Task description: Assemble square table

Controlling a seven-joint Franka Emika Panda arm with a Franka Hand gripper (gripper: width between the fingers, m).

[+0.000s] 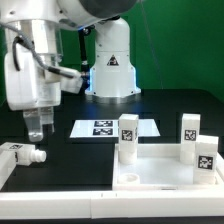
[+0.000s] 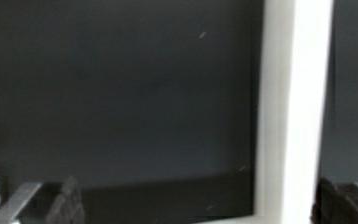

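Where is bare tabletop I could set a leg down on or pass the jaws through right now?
Free: the dark table between the marker board and the arm's base, and the strip under the gripper. Crowded: the square panel with upright legs, and the lying leg.

My exterior view sits low at the table's [image 1: 60, 110] near edge, facing the arm's white base [image 1: 110, 62] at the far side, close enough that the square panel [image 1: 165, 175] fills the near right. My wrist view looks straight down past the gripper [image 2: 202, 205] fingertips at the black tabletop, very close. Both views share that tabletop and the gripper [image 1: 37, 128].
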